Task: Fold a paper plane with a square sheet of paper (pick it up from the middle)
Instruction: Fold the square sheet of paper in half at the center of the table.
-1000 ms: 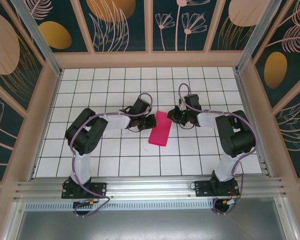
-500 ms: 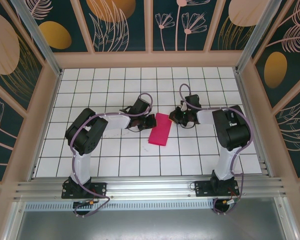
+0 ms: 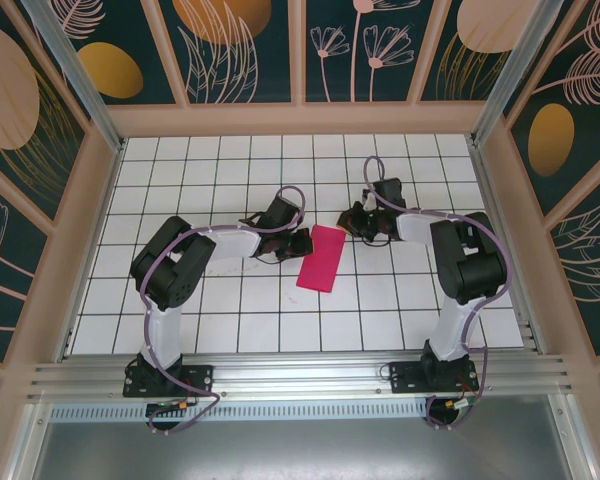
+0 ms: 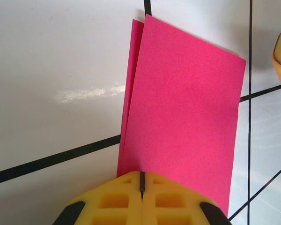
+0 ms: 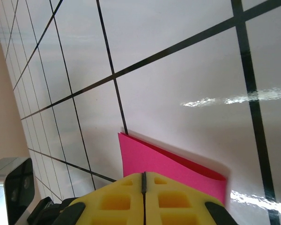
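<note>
The square sheet of paper (image 3: 321, 258) lies folded in half as a magenta rectangle on the white grid table, its layers slightly offset along one long edge (image 4: 185, 108). My left gripper (image 3: 304, 243) is shut, its yellow fingertips (image 4: 142, 174) resting over the paper's left long edge. My right gripper (image 3: 349, 224) is also shut, at the paper's far right corner (image 5: 144, 174). There the folded paper (image 5: 159, 164) runs under the fingertips and its top layer bulges up a little at the fold. I cannot tell whether either gripper touches the paper.
The white tiled table (image 3: 230, 310) is ringed by wooden walls (image 3: 300, 118). An aluminium rail (image 3: 300, 378) runs along the near edge at the arm bases.
My right gripper has shifted a little toward the back wall, from beside the paper's right edge to its far corner. The left arm and the paper have stayed put.
</note>
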